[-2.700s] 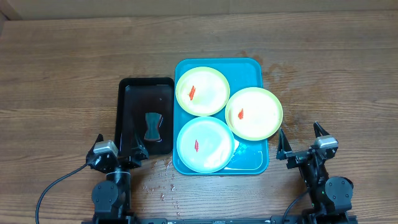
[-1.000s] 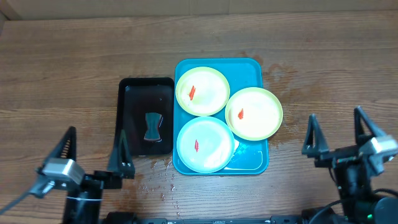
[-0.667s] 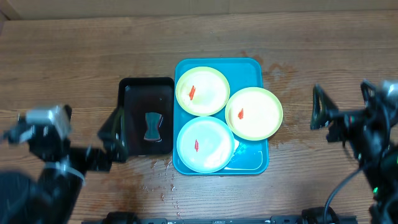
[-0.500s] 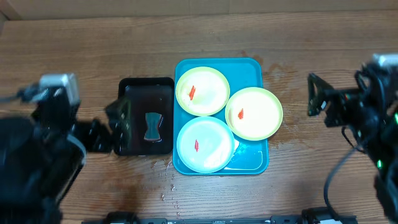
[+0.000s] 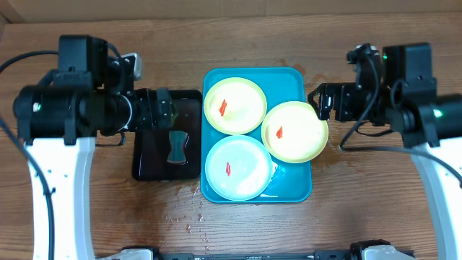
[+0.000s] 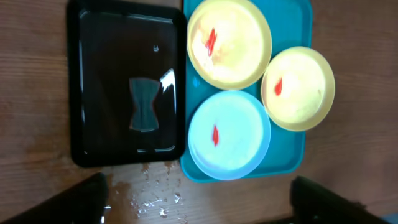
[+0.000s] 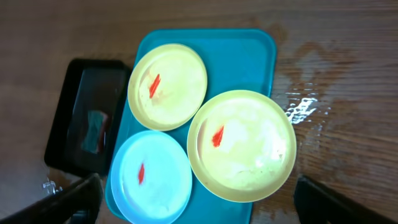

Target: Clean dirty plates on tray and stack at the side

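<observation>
The teal tray (image 5: 290,189) holds three plates, each with a red smear at its centre. One yellow-green plate (image 5: 234,105) is at the back. Another yellow-green plate (image 5: 294,131) overhangs the tray's right rim. The mint-white plate (image 5: 238,167) is at the front. All three also show in both wrist views: the mint-white plate (image 6: 229,134) and the right yellow-green plate (image 7: 241,146). My left gripper (image 5: 160,110) hangs high over the black tray, open and empty (image 6: 199,208). My right gripper (image 5: 326,101) hangs high by the right plate's edge, open and empty (image 7: 202,208).
A black tray (image 5: 148,155) lies left of the teal tray with a small dark sponge-like piece (image 5: 177,146) in it. Water drops (image 5: 186,211) lie on the wood in front of the trays. A wet patch (image 5: 326,81) marks the wood to the right.
Both arms have risen from the table's front edge and swung back and inward, now hanging high over the trays. The plates and trays have not moved.
</observation>
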You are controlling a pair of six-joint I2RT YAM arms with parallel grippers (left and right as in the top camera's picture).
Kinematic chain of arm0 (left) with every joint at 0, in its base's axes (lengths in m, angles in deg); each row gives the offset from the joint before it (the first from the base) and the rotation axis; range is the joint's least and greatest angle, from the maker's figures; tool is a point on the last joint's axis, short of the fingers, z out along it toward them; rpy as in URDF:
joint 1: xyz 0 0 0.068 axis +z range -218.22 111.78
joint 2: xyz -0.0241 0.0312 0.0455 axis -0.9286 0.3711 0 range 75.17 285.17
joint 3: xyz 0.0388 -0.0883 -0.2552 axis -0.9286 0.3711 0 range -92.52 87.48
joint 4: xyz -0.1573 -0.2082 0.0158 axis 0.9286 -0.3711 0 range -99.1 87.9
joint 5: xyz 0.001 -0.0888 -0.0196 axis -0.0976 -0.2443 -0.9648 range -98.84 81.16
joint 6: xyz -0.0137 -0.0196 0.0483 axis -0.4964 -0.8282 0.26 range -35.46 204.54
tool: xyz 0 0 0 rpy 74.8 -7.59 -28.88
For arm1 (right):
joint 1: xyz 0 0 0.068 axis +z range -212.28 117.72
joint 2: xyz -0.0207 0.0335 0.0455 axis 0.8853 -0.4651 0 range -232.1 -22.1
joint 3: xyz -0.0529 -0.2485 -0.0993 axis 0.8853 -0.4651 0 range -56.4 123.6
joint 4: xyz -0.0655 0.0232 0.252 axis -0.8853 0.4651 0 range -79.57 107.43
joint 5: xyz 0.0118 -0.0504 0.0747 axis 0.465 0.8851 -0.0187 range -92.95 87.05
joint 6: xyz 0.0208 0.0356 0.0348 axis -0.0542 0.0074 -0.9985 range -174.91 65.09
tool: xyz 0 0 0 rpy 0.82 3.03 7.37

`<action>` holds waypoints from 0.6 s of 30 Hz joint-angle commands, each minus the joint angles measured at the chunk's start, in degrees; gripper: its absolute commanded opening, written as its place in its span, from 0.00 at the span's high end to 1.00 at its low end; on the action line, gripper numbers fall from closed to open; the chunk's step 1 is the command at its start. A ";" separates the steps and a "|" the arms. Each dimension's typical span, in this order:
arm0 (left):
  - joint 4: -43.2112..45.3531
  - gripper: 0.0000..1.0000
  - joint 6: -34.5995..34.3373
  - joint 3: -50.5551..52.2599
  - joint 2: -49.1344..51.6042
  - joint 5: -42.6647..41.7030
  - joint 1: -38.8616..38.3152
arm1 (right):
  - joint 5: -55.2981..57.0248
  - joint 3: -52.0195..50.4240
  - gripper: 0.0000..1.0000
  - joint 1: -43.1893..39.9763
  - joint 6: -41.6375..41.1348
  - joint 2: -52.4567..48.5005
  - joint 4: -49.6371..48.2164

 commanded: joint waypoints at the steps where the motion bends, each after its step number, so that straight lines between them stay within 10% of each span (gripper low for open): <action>1: -1.49 0.61 0.85 -1.07 3.37 -3.04 -0.55 | -3.85 1.20 0.37 -0.22 -0.52 -3.65 0.02; 2: -1.55 0.95 0.85 -0.87 3.98 -2.86 -0.57 | -3.85 1.20 0.52 -0.22 -0.52 -4.37 0.17; 6: -1.38 0.96 -0.79 1.22 5.95 4.26 -1.55 | -3.82 1.07 0.87 -0.09 -4.15 -7.93 2.43; 12: -0.07 0.96 -6.29 6.25 6.08 15.65 -3.65 | -4.28 -2.67 0.67 0.00 -7.06 -9.92 3.80; 15: 2.12 0.77 -6.32 9.66 6.08 16.02 -3.91 | -4.72 -5.75 0.43 0.04 -7.82 -9.92 2.91; 18: 5.07 0.62 -6.34 13.20 6.27 15.96 -3.91 | -5.99 -9.11 0.41 0.07 -8.90 -9.92 1.36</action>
